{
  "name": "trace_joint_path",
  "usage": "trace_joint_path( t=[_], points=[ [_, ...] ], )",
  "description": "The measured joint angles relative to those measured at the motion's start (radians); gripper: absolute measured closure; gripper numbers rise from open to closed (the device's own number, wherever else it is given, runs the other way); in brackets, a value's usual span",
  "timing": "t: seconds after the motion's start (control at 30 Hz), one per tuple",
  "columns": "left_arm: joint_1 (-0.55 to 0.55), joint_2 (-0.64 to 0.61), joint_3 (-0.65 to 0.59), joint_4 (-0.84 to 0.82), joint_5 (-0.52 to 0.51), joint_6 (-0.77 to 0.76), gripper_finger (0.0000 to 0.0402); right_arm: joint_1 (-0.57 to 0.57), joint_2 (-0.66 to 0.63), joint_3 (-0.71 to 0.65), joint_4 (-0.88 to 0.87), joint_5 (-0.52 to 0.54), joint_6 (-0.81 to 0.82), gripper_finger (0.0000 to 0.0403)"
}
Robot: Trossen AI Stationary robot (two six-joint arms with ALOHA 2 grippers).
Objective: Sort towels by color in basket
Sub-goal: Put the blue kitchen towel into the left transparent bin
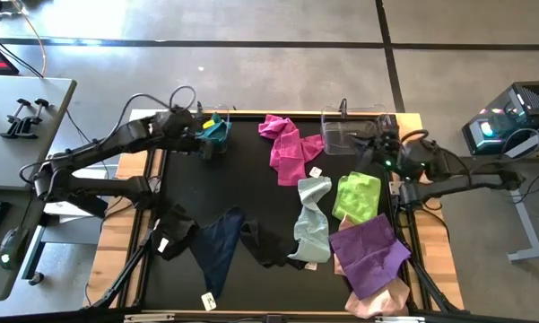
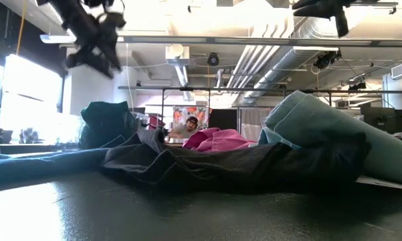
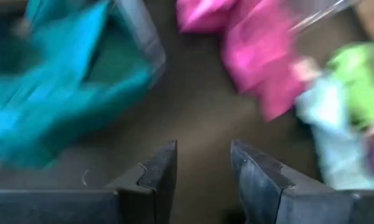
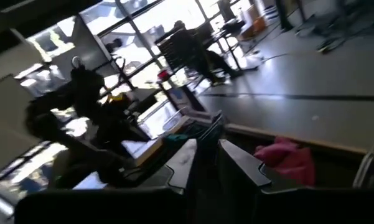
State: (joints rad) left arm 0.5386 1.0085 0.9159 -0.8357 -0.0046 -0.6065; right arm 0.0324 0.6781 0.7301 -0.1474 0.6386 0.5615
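A: Teal cloth (image 1: 214, 128) sits in the clear bin (image 1: 217, 115) at the desk's (image 1: 251, 193) far left corner. Our left gripper (image 1: 200, 144) hovers just beside that bin; its fingers (image 3: 158, 174) are spread w/ nothing between them.

B: And the next towel?

A: We judge it's the magenta towel (image 1: 285, 146), lying toward the desk's middle from the left fingers, its long axis running far edge to near edge. Both arms are near it; the right gripper (image 1: 366, 146) hangs by the second clear bin (image 1: 343, 133) at the far right, fingers nearly pressed together, empty.

B: The rest?

A: Mint (image 1: 312, 220), lime (image 1: 357, 196), purple (image 1: 369, 254) and pale pink (image 1: 377, 303) are clustered at right; navy (image 1: 219, 247) and black (image 1: 269, 244) lie near-centre.

B: Anything unclear?

A: Left wrist view is smeared, so cloth edges are vague. In the low view, folds of cloth block most of the desk.
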Motion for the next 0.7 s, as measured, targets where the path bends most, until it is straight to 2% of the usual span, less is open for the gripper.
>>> trace_joint_path(
  t=[0.2,0.33,0.47,0.7],
  points=[
    [0.138,0.166,0.0,-0.025,-0.021,0.173,0.0293,-0.081,0.14,0.122,0.0,0.042,-0.036,0.0343],
    [0.215,0.271,0.0,-0.011,-0.089,0.252,0.0313,-0.113,0.205,0.189,-0.001,0.041,-0.08,0.0343],
    [0.281,0.341,0.0,0.088,-0.17,0.316,0.0329,-0.12,0.241,0.239,-0.008,0.04,-0.122,0.0343],
    [0.363,0.483,0.001,0.208,-0.139,0.425,0.0351,-0.12,0.25,0.266,-0.098,-0.003,-0.114,0.0343]
  ],
)
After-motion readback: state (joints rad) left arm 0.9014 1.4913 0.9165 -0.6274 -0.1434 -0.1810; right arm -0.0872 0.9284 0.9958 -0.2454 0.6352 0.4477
